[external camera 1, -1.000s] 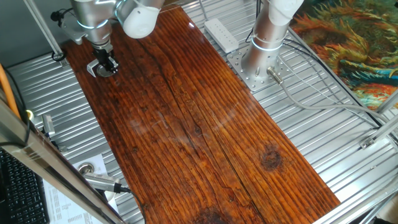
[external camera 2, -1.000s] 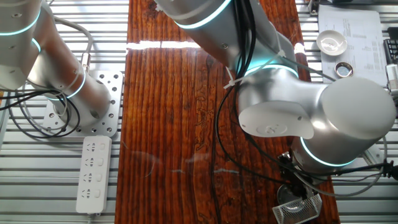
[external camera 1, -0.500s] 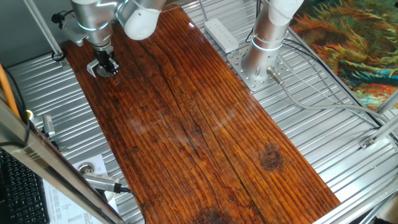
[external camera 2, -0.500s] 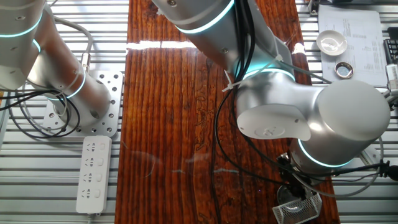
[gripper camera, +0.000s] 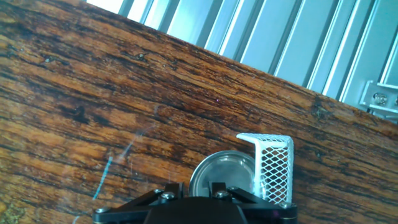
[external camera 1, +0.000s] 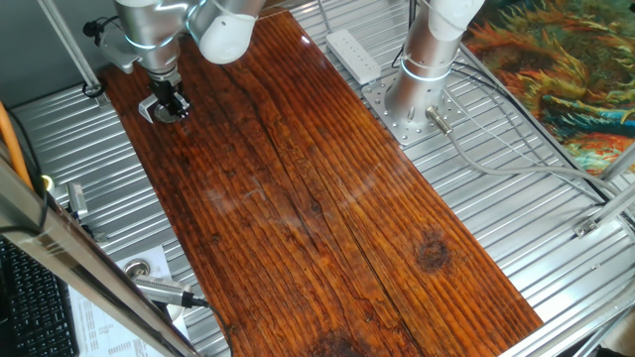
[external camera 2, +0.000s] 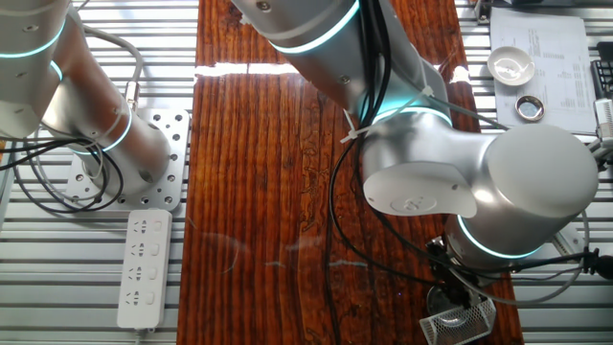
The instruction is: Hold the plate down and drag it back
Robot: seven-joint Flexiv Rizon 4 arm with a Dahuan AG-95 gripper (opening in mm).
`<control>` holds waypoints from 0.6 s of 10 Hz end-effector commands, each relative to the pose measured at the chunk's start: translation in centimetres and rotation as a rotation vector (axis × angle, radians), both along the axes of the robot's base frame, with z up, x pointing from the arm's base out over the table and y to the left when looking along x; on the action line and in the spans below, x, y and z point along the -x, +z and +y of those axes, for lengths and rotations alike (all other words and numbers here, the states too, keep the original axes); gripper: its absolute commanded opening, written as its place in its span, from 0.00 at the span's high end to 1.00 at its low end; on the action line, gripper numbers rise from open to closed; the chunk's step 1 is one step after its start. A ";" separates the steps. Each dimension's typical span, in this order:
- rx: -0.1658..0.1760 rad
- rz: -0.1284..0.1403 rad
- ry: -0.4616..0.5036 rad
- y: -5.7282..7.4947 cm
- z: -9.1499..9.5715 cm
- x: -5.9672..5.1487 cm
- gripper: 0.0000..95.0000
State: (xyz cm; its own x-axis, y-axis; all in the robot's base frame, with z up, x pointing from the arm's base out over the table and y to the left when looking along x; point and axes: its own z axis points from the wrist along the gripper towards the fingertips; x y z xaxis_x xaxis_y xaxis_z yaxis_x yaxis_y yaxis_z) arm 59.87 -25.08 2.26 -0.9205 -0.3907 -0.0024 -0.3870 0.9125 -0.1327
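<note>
Your gripper stands over the plate at the far corner of the wooden board; whether its fingers are parted or closed you cannot tell; in the hand view the plate lies flat just ahead of the gripper body, touching or just beside a white mesh bracket; a power strip lies off the board.

Arm reaching down steeply near the board's corner, pincer pointing downward, finger spacing unclear
</note>
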 end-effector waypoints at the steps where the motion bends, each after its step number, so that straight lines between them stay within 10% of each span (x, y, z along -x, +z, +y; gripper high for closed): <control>1: -0.002 -0.001 0.001 0.0 0.0 0.0 0.80; 6: -0.006 -0.001 0.009 -0.1 0.0 -0.1 0.80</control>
State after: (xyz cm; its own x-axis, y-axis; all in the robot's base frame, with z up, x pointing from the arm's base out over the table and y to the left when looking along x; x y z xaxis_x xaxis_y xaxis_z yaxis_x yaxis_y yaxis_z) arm 59.85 -25.08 2.15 -0.9171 -0.3987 -0.0056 -0.3947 0.9099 -0.1277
